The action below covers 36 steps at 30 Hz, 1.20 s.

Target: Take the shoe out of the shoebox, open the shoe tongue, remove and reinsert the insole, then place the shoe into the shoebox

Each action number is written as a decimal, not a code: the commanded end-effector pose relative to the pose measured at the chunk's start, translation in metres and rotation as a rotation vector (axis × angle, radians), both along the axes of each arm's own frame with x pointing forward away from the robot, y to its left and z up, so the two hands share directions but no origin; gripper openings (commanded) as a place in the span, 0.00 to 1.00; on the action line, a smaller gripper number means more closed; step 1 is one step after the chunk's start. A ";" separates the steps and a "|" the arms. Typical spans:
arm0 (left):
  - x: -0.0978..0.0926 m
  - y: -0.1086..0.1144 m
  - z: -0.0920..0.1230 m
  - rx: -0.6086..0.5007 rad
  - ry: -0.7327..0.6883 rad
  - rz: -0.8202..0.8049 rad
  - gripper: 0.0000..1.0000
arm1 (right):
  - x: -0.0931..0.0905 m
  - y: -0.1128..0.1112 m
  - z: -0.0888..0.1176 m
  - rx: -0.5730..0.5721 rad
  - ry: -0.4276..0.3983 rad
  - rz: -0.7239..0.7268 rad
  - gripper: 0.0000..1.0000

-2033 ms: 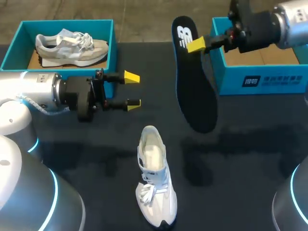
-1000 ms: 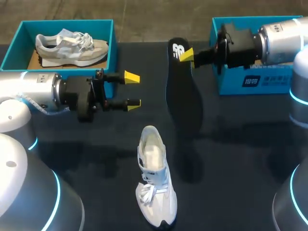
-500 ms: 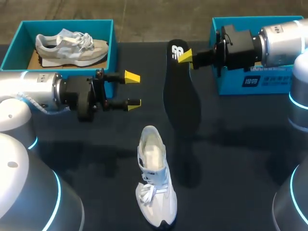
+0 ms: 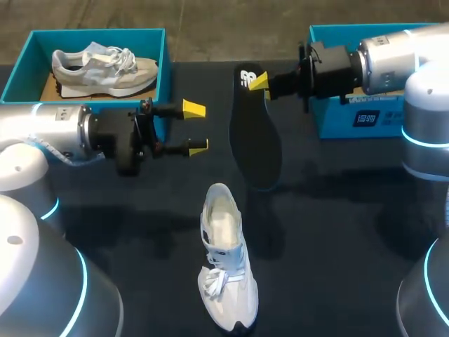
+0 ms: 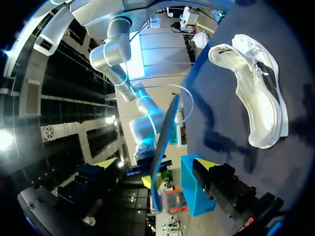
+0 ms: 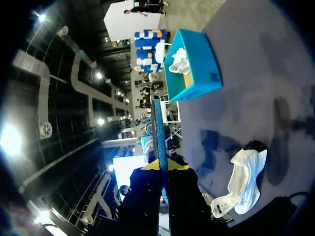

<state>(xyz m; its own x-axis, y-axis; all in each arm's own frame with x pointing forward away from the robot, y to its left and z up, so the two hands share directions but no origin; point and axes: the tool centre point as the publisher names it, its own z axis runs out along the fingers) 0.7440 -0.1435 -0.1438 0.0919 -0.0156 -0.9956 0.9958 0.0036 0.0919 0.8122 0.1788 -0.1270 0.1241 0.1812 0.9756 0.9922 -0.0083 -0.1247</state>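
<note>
A white shoe [image 4: 226, 256] lies on the black table with its opening toward the far side; it also shows as the shoe [image 5: 256, 93] and the shoe [image 6: 243, 187]. My right gripper [image 4: 258, 81] is shut on the heel end of a black insole [image 4: 254, 140], which hangs down above the table, beyond the shoe. Edge-on, the insole [image 6: 158, 132] rises from my right gripper [image 6: 165, 166]. My left gripper [image 4: 196, 128] stands open and empty, just left of the insole. From the left gripper [image 5: 153, 163], the insole [image 5: 165, 142] hangs a short way ahead.
A teal shoebox [image 4: 365, 116] stands at the back right, behind my right arm. A second teal box [image 4: 17, 77] at the back left holds a grey-white shoe [image 4: 105, 67]; that box [image 6: 194, 66] also appears in the right wrist view.
My right arm has carried the insole leftward, toward the left gripper and lower over the table. The left arm and the white shoe have barely moved.
</note>
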 end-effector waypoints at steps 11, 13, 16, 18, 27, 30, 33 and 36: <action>0.020 -0.034 0.002 -0.025 -0.035 0.016 1.00 | -0.001 0.002 0.000 -0.001 0.000 -0.004 0.00; 0.022 -0.038 0.002 -0.035 -0.033 0.011 1.00 | -0.001 0.002 0.000 -0.001 0.000 -0.004 0.00; 0.024 -0.044 0.003 -0.042 -0.031 0.002 1.00 | -0.001 0.002 0.000 -0.001 0.000 -0.004 0.00; 0.023 -0.047 0.005 -0.044 -0.031 -0.001 1.00 | -0.001 0.002 0.000 -0.001 0.000 -0.004 0.00; 0.019 -0.064 0.005 -0.039 -0.047 -0.022 0.62 | -0.001 0.002 0.000 -0.001 0.000 -0.004 0.00; 0.019 -0.068 0.004 -0.039 -0.050 -0.027 0.67 | -0.001 0.002 0.000 -0.001 0.000 -0.004 0.00; 0.019 -0.073 0.003 -0.039 -0.049 -0.026 0.61 | -0.001 0.002 0.000 -0.001 0.000 -0.004 0.00; 0.018 -0.076 0.003 -0.032 -0.057 -0.022 0.56 | -0.001 0.002 0.000 -0.001 0.000 -0.004 0.00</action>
<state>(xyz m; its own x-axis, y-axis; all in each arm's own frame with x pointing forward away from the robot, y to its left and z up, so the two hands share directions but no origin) 0.7623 -0.2134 -0.1397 0.1451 -0.0516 -0.9881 0.9890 -0.0200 0.1463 0.8122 0.1797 -0.1271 0.1239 0.1797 0.9759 0.9922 -0.0094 -0.1242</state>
